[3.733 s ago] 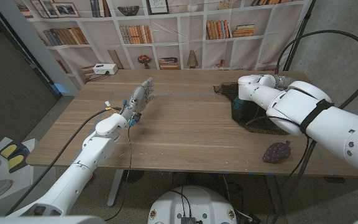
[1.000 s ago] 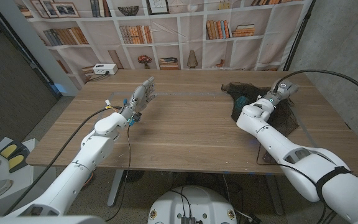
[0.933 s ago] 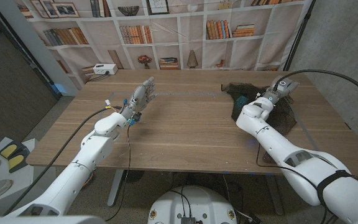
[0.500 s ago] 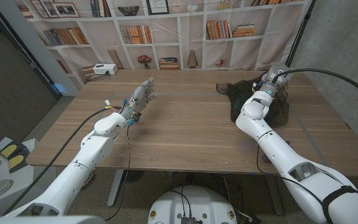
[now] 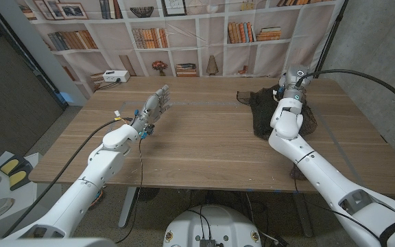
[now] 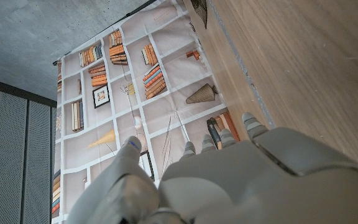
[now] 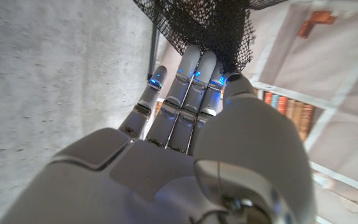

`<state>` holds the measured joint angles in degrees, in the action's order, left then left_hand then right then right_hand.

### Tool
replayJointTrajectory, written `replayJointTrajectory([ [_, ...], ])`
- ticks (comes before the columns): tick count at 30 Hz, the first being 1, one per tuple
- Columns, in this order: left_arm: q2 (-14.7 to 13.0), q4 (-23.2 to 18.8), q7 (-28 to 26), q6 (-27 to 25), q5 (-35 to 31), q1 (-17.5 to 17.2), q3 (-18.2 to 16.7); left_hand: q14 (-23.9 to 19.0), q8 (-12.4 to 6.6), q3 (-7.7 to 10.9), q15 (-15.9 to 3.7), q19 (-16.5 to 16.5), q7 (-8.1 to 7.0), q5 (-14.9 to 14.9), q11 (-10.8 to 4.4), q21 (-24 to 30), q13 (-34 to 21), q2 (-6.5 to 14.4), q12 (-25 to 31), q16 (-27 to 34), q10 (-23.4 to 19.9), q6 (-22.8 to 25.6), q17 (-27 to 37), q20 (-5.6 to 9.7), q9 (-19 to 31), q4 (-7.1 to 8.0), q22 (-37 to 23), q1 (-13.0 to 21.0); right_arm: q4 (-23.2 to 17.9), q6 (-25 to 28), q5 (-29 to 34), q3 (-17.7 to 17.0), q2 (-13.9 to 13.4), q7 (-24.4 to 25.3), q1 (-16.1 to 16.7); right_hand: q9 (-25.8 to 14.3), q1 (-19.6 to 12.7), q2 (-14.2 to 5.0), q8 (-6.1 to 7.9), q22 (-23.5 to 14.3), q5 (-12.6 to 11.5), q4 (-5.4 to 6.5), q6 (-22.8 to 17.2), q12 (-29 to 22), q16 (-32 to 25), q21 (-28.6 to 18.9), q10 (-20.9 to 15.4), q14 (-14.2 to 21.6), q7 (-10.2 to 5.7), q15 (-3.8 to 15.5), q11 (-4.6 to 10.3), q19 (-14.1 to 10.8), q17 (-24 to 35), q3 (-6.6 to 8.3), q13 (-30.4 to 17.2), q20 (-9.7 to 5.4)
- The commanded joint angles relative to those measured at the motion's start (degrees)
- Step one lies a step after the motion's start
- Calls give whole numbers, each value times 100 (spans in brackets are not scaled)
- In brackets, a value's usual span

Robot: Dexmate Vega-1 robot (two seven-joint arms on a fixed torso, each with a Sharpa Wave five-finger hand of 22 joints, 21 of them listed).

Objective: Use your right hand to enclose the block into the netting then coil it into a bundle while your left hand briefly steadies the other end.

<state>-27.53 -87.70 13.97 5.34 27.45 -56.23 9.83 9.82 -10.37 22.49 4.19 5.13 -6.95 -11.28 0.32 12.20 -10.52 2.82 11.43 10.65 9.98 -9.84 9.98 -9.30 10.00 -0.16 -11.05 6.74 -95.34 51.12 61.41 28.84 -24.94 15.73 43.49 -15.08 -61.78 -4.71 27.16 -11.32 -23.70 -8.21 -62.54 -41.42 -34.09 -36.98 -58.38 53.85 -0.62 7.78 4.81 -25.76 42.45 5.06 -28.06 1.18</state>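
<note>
The right arm reaches up the table's [image 5: 204, 147] right side, its wrist over the dark netting [image 5: 262, 113] heaped near the far right edge. The right hand [image 7: 191, 87] shows from behind in its wrist view, fingers [image 7: 199, 71] extended side by side with their tips against the black mesh that hangs over them; whether they actually pinch the mesh cannot be told. In the head view the wrist hides that hand. The block cannot be made out among the folds.

Across the table, well apart from the netting, the left arm stretches toward the far left part of the tabletop. The left hand [image 5: 155, 107] is raised with its fingers straight, slightly apart and holding nothing. Its wrist view looks along the knuckles [image 6: 229, 140] to the wood and a bookshelf backdrop [image 5: 184, 41].
</note>
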Motion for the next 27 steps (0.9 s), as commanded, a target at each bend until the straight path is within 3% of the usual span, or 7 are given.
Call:
replayJointTrajectory([
  [1,21,64,30,17,4,43,12,127,-19,11,-9,12,14,-51,-2,40,-30,42,27,-12,487,-325,24,-24,9,-41,-33,8,-846,-1060,448,491,-1026,-2159,-18,3,-168,-118,36,-10,-55,40,-388,-20,42,-40,-9,43,-384,465,24,-58,1,8,13,-44],
  [5,27,53,18,18,4,31,11,129,-20,13,-7,11,11,-50,3,41,-30,50,30,-12,479,-321,24,-26,9,-44,-33,13,-970,-1263,474,636,-1220,-2862,-172,43,-178,-113,31,-5,-66,45,-395,11,89,-74,-4,51,-372,465,15,-120,3,11,60,-67],
  [14,21,-23,-37,17,8,-50,-17,127,-22,16,-12,13,11,-48,-16,41,-30,62,30,-11,482,-315,23,-24,9,-50,-33,21,-872,-1475,607,1022,-1370,-4190,-586,113,-184,-79,9,7,-85,49,-389,60,211,-113,-26,28,-333,454,-51,-189,-38,12,150,-77],
  [27,17,-79,-55,20,16,-106,-24,116,-22,19,-15,13,9,-44,-15,42,-30,75,29,-7,486,-311,23,-21,9,-57,-33,30,-668,-1902,422,1412,-1335,-4957,-941,193,-207,-97,-36,22,-96,62,-347,119,364,-129,49,-6,-345,459,-87,-193,-81,36,195,-99],
])
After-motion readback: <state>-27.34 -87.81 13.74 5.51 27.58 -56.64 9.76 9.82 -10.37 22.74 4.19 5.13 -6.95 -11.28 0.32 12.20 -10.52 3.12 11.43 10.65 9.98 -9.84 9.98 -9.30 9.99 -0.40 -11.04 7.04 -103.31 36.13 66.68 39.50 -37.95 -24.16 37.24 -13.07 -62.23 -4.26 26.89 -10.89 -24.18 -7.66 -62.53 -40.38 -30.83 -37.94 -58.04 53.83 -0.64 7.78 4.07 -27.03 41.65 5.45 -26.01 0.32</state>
